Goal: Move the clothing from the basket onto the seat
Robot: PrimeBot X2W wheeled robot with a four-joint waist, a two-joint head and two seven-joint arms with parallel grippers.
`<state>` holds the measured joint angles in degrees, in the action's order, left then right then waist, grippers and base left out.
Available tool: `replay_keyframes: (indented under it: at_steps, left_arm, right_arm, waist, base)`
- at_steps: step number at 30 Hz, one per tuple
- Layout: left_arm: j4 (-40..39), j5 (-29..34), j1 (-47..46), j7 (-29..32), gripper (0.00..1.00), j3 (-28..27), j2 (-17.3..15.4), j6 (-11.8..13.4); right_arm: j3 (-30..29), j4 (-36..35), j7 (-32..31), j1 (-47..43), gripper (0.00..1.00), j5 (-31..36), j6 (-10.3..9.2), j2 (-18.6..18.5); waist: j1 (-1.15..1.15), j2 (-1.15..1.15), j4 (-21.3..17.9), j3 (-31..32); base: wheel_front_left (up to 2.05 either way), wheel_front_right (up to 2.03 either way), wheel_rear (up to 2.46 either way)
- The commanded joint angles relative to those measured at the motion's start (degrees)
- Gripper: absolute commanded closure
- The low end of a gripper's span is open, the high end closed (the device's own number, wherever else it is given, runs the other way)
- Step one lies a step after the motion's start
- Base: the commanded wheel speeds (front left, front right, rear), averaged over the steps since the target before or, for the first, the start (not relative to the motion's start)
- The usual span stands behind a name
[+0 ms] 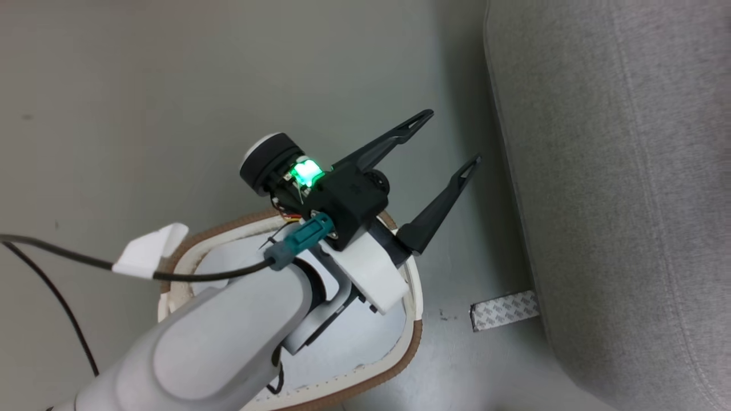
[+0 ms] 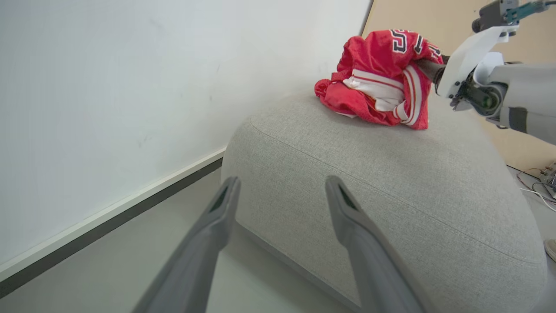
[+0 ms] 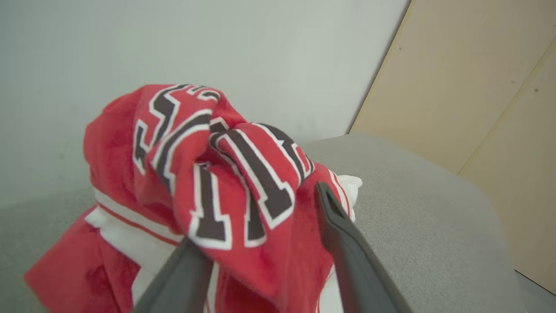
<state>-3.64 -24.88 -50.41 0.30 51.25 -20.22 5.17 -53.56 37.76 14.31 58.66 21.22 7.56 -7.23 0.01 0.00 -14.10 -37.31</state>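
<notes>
Clothing (image 2: pixel 378 82) is lying bunched on the seat (image 2: pixel 391 174), at one o'clock from the left gripper (image 2: pixel 281 182), which is hanging wide open, empty. The right gripper (image 3: pixel 258 217) is gaping, fabric draping one finger; back straight out, avoiding snags.

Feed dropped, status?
Left gripper open by cream oval basket. Right gripper open, red fabric clothing between fingers, on light grey upholstered seat. Nothing in the way.

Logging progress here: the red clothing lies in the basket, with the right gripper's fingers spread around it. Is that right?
No. The clothing lies on the grey seat, not in the basket, as the left wrist view shows. The fingers of the right gripper are spread around it.
</notes>
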Motion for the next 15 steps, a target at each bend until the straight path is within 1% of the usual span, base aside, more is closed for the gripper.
replay_keyframes:
  at_steps: [1, 4, 6, 9, 11, 15]
  left_arm:
    - [0.3, -0.4, 0.8, -0.7, 0.00, -0.3, 0.0, 0.3]
    - [1.4, -1.2, 2.2, -1.9, 0.00, -0.7, -0.5, 0.5]
    - [2.1, -1.8, 3.2, -2.8, 0.00, -1.2, -0.9, 0.9]
    - [3.2, -3.6, 5.9, -4.9, 0.00, -2.4, -1.7, 1.5]
    - [4.0, -4.8, 8.3, -6.6, 0.00, -3.5, -2.2, 2.3]
    - [6.2, -7.6, 13.4, -9.5, 0.00, -5.5, -2.7, 4.3]
  right_arm:
    - [0.4, 0.5, 0.5, -1.1, 0.00, 0.3, -0.15, 0.4]
    - [3.5, -0.4, 0.9, -3.3, 0.00, -0.8, -0.15, 1.6]
    - [7.3, -4.0, 0.9, -6.2, 0.00, -2.2, -0.16, 2.3]
    - [14.1, -9.7, 0.9, -12.6, 0.00, -6.0, -0.15, 3.7]
    - [18.2, -13.6, 0.9, -16.8, 0.00, -9.0, -0.15, 4.0]
    - [26.2, -19.3, 0.9, -25.9, 0.00, -13.5, -0.15, 4.3]
  waist:
    - [-0.01, 0.00, -0.2, 1.4]
    - [-0.01, 0.00, -0.9, 3.9]
    - [-0.01, 0.00, -1.3, 5.7]
    - [-0.01, 0.00, -1.7, 9.4]
    - [-0.01, 0.00, -1.6, 11.9]
    - [-0.01, 0.00, -0.4, 18.1]
  base:
    - [0.00, 0.00, 0.00]
    - [0.00, 0.00, 0.00]
    - [0.00, 0.00, 0.00]
    - [0.00, 0.00, 0.00]
    - [0.00, 0.00, 0.00]
    - [0.00, 0.00, 0.00]
